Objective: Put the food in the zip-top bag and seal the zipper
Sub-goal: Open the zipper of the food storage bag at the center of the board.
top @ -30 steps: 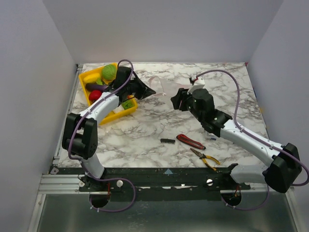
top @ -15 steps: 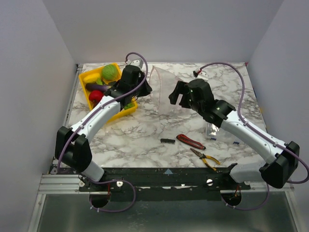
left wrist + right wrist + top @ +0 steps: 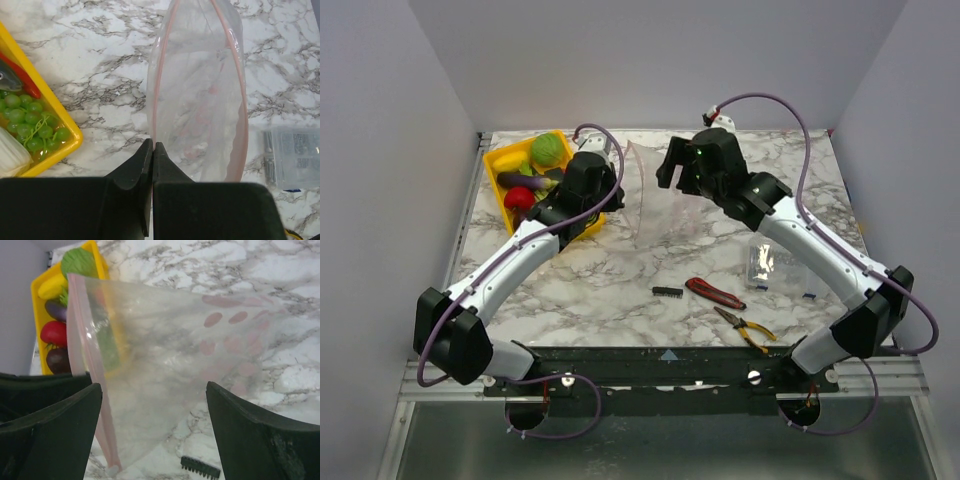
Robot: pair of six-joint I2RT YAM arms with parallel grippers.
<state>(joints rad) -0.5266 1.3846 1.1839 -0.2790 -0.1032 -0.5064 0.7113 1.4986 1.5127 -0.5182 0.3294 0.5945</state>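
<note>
Toward the far middle of the marble tabletop (image 3: 620, 270), a clear plastic bag (image 3: 655, 200) is held up by its mouth between two robot arms. The left hand (image 3: 152, 146) is pinched closed on the pink zipper strip (image 3: 154, 85) at the left edge of the mouth. The right hand (image 3: 154, 390) is spread wide open just right of the bag and grips nothing.

The left wrist view looks into the bag's mouth, where the two sides of the strip bow apart. The right wrist view shows the bag's side instead, printed with pink oval dots (image 3: 215, 320).

The food (image 3: 525, 185) lies in a yellow tray (image 3: 498, 158) at the far left, just beside the bag. From overhead, a green leafy ball (image 3: 548, 150), a purple aubergine (image 3: 518, 180) and a red fruit (image 3: 520, 198) show. Only the left wrist view shows green grapes (image 3: 30, 127) and a red chilli (image 3: 20, 75) in a tray corner.

A rigid clear box (image 3: 765, 262) sits to the right. In the left wrist view it carries a blue mark too small to read. Only the overhead view shows a red-handled tool (image 3: 715, 292) and yellow-handled pliers (image 3: 745, 328) on the near side. A small black chip (image 3: 667, 291) lies just left of them.
</note>
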